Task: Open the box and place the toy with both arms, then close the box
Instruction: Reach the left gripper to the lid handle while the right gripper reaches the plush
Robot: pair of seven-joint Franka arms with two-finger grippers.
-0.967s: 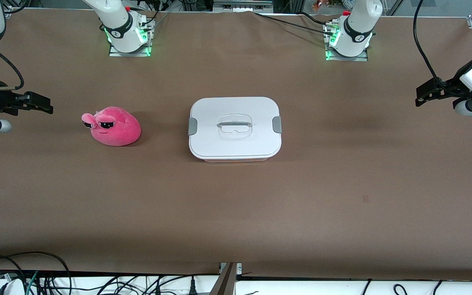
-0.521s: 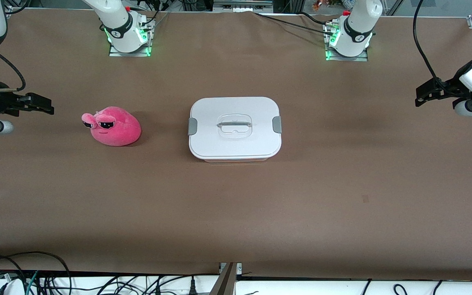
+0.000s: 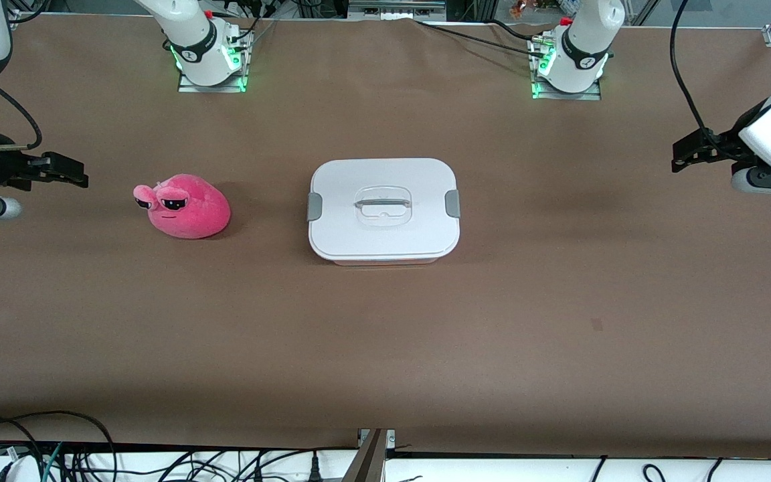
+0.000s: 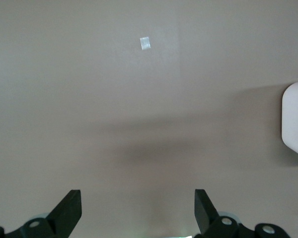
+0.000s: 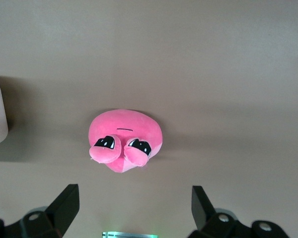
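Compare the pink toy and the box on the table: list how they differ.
The toy is a hot-pink, rounded plush shape, while the box is a pale rectangle with rounded corners under a flat white lid.
The toy is clearly smaller than the box.
The toy lies toward the right arm's end of the table; the box sits mid-table.
The toy has stalked eyes like sunglasses; the box has grey side clips and a clear handle.
Both rest on the brown table, untouched by either gripper.

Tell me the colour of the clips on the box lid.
Grey: one side clip at each short end of the white lid, clearest in the front view.
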